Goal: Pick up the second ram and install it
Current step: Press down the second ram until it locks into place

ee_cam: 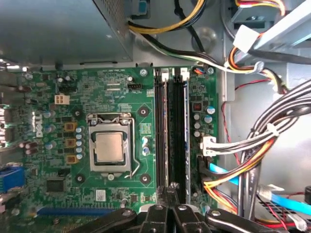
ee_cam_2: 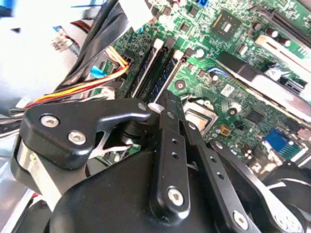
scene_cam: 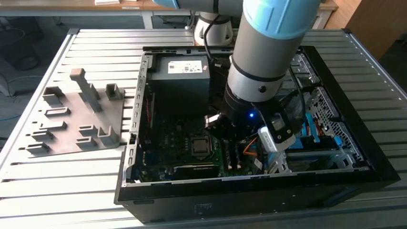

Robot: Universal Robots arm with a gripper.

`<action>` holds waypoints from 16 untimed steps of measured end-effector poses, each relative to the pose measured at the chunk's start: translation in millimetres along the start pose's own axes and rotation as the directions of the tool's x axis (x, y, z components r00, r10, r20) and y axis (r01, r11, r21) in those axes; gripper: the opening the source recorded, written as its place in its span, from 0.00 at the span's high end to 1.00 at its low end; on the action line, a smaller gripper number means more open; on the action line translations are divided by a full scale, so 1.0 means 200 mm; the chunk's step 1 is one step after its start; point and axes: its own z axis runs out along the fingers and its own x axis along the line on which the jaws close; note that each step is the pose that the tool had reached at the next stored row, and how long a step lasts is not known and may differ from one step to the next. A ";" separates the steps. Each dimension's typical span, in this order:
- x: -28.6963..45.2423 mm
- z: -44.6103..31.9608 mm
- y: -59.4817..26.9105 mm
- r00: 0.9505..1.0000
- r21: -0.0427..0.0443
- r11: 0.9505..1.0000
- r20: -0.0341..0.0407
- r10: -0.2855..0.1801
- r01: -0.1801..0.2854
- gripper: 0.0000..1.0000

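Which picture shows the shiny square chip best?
The first wrist view: the processor faces the camera, unobstructed in its socket. The exterior view shows it small beside the arm. In the second wrist view the gripper partly hides it.

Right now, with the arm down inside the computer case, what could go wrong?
1. The gripper sits at one end of the two long black memory slots; pressing down there could load them unevenly.
2. The yellow, orange and black wire bundle runs close beside the slots and might snag the arm.
3. The bare silver square processor lies nearby, unprotected.
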 end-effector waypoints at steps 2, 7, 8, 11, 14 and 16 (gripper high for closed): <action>-0.004 -0.006 0.018 1.000 0.000 1.000 -0.001 0.000 0.000 0.90; -0.004 -0.009 0.119 1.000 0.000 1.000 -0.001 0.000 0.000 0.90; -0.003 -0.010 0.137 1.000 0.000 1.000 -0.001 0.000 0.000 0.90; -0.001 -0.013 0.199 1.000 0.000 1.000 -0.001 0.000 0.000 0.90; 0.002 -0.062 0.209 1.000 0.000 1.000 -0.001 0.000 0.000 0.90; 0.004 -0.108 0.208 1.000 0.000 1.000 -0.001 0.000 0.000 0.90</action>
